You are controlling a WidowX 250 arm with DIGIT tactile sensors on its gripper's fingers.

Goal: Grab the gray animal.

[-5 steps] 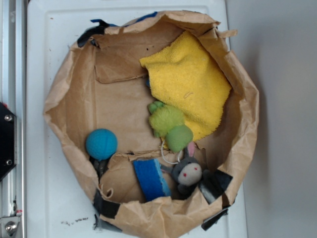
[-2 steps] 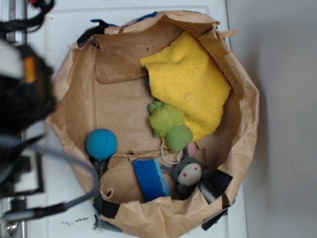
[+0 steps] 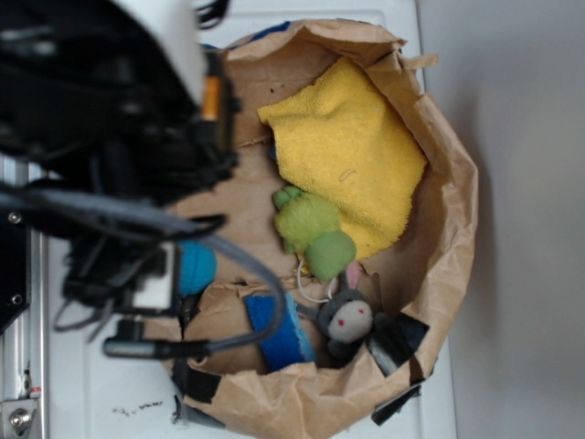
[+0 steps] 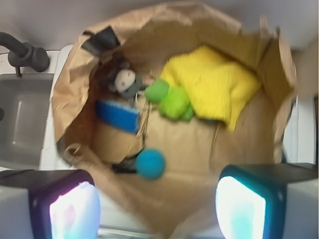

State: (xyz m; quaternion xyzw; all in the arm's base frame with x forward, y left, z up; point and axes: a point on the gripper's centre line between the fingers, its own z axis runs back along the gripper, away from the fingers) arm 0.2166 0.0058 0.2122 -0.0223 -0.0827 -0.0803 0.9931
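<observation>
Lying gray animal [image 3: 346, 317] (red-dot eyes)

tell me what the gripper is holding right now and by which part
Nothing. The gripper is open and empty above the paper bag; the gray animal lies untouched inside.

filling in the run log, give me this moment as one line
phase: approach | gripper: open, above paper bag, holding nothing | gray animal: untouched, at bag wall beside blue sponge | green plush: next to it

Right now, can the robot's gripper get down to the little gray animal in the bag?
Probably yes. The gray animal lies uncovered near the paper bag's wall, beside the green plush; the open gripper sits well above.
</observation>
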